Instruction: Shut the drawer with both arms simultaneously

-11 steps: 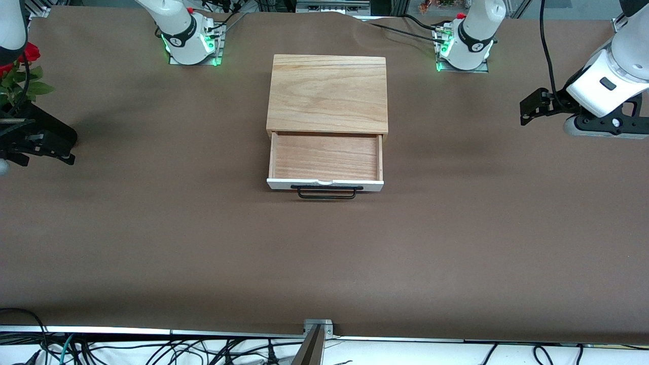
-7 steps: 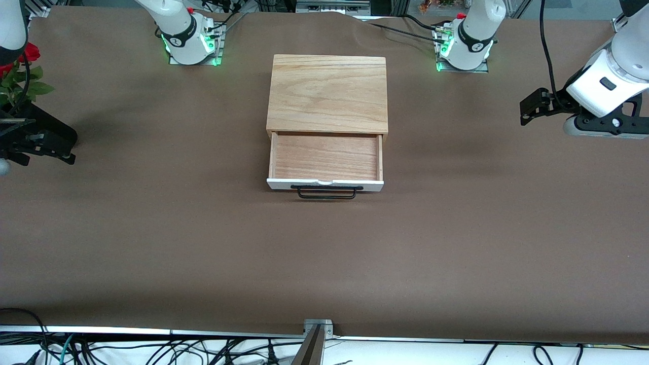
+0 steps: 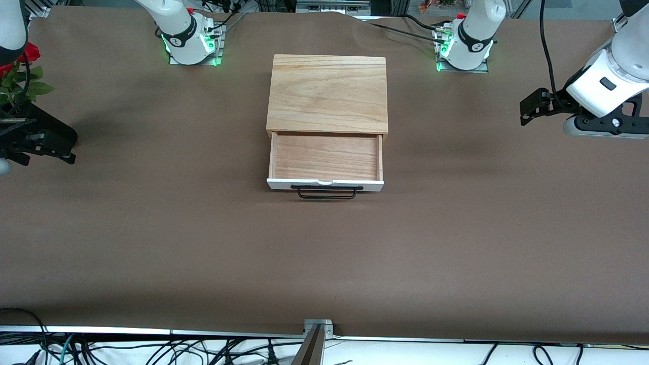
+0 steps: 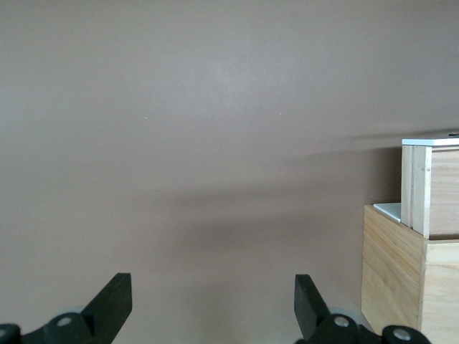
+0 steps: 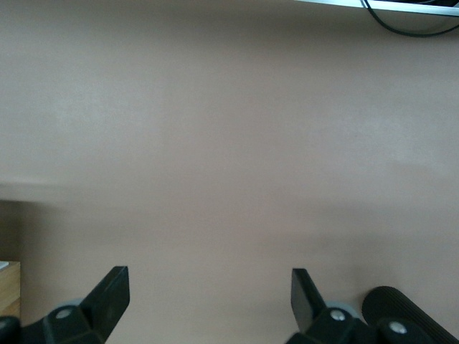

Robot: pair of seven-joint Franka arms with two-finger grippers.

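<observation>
Here, counter (image 3: 152, 243): brown sheet spanning the whole front view, carrying everything.
Wooden box (image 3: 327, 91): middle of the counter, between the two arm bases; the left wrist view shows its side wall (image 4: 393, 269), which the front view does not.
Drawer (image 3: 325, 163): pulled out of the box toward the front camera, white front panel and black bar handle (image 3: 326, 192) nearest that camera.
Left hand (image 4: 213, 304): over the left arm's end of the counter, well apart from the drawer, fingers spread, gripping nothing.
Right hand (image 5: 209, 299): over the right arm's end, fingers spread, gripping nothing; its wrist view shows this.
Rose (image 3: 20, 71): beside the right arm.
</observation>
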